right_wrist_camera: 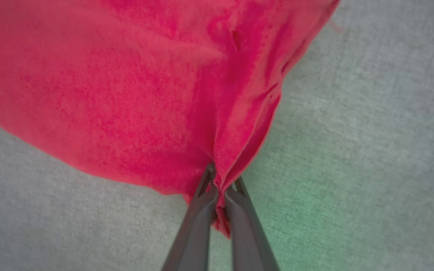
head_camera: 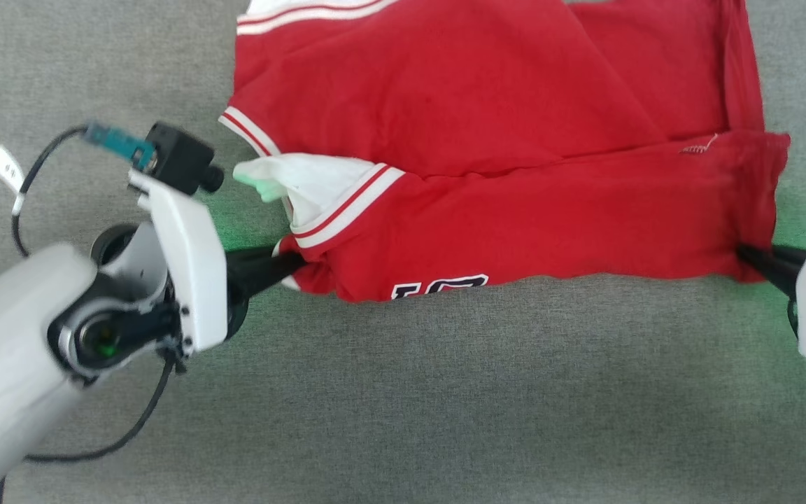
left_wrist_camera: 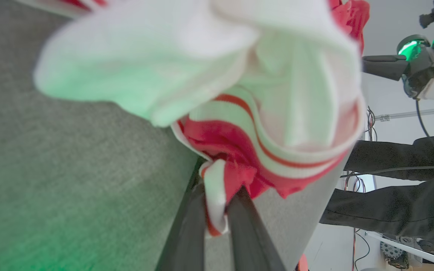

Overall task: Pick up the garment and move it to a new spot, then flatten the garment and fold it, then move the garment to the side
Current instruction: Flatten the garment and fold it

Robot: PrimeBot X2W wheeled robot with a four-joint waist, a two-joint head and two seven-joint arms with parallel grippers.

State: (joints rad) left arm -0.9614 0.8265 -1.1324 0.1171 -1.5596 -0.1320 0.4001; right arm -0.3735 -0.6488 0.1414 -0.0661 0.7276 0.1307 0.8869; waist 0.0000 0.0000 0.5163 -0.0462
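Observation:
The garment point(head_camera: 487, 140), a red jersey with white striped sleeve trim, lies spread on the grey surface with its near part folded over; black lettering peeks from under the fold. My left gripper point(head_camera: 296, 264) is shut on the garment's near left corner beside the white sleeve point(head_camera: 305, 185). The left wrist view shows its fingers point(left_wrist_camera: 187, 229) pinching striped trim point(left_wrist_camera: 215, 199). My right gripper point(head_camera: 744, 254) is shut on the near right corner. In the right wrist view its fingers point(right_wrist_camera: 198, 222) clamp a pleat of red cloth point(right_wrist_camera: 126, 86).
Grey carpet-like surface point(head_camera: 445, 392) stretches all around the garment. A black cable point(head_camera: 137, 427) loops from my left arm near the bottom left. In the left wrist view, a person's dark-trousered legs point(left_wrist_camera: 398, 210) and wiring stand beyond the surface's edge.

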